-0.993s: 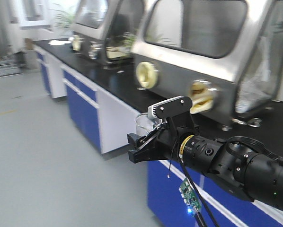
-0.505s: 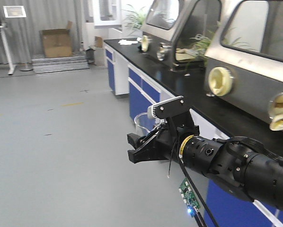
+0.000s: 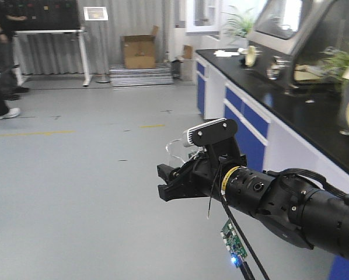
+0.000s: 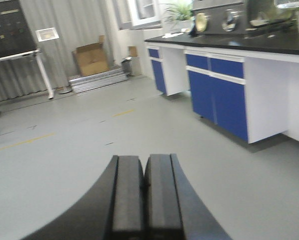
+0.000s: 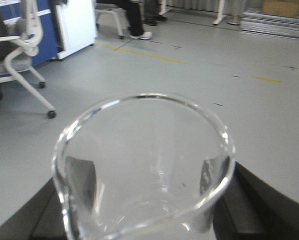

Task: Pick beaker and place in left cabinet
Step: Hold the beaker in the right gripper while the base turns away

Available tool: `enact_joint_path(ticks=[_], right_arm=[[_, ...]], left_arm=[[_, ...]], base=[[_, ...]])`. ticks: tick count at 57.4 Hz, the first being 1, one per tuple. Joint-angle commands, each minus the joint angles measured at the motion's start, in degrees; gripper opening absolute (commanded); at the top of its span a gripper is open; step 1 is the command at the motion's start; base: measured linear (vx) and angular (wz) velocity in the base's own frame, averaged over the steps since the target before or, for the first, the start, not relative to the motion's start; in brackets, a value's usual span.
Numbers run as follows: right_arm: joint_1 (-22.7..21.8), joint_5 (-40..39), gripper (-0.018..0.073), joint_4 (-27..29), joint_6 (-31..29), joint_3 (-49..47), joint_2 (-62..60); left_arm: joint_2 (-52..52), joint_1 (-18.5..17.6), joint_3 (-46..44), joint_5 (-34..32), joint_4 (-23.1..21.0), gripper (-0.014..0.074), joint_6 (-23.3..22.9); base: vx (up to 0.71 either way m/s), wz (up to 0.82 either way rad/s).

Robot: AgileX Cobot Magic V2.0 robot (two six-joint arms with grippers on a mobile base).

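The beaker point(image 5: 144, 165) sits lower centre of the right-wrist frame, pinched in the right pincer point(image 5: 149, 210) over the floor point(image 5: 189, 75). The left pincer point(image 4: 146, 200) is pressed together, empty. With the left cabinet only partly in view, carry level, grip steady.

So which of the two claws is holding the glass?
The right gripper: it is clamped around the beaker. The left gripper is shut on nothing.

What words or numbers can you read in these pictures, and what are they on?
None can be read.
The framed sign on its stand: too blurred.
The black board: markings too small.
The yellow band on the arm: print too small.
The beaker: no readable marks.
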Motion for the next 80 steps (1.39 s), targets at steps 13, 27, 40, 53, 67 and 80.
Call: enact_joint_path(ticks=[13,27,40,53,67,80], right_arm=[[-0.2,-3.5,0.0208,0.1,-0.3,-2.0,-2.8],[-0.2,-3.4,0.0208,0.1,-0.3,-2.0,-2.8],[-0.2,-3.5,0.0208,0.1,-0.3,-2.0,-2.8],[-0.2,-3.5,0.0208,0.1,-0.3,-2.0,-2.8],[-0.2,-3.5,0.0208,0.1,-0.3,-2.0,-2.8],[-0.2,-3.5,0.0208,0.1,-0.3,-2.0,-2.8]], left_arm=[[-0.6,-0.3,-1.5,-4.8,-0.3,-0.0006,-0.1],[-0.6,-0.3,-1.5,-4.8,-0.3,-0.0006,-0.1],[-0.6,-0.3,-1.5,-4.8,-0.3,-0.0006,-0.1],[-0.6,-0.3,-1.5,-4.8,-0.3,-0.0006,-0.1],[-0.6,-0.3,-1.5,-4.8,-0.3,-0.0006,-0.1],[-0.6,-0.3,-1.5,-4.8,-0.3,-0.0006,-0.1]], base=[[0.18,0.43],[0.18,0.28],[0.23,0.22],[0.31,0.14],[0.42,0.02],[0.45,-0.01]])
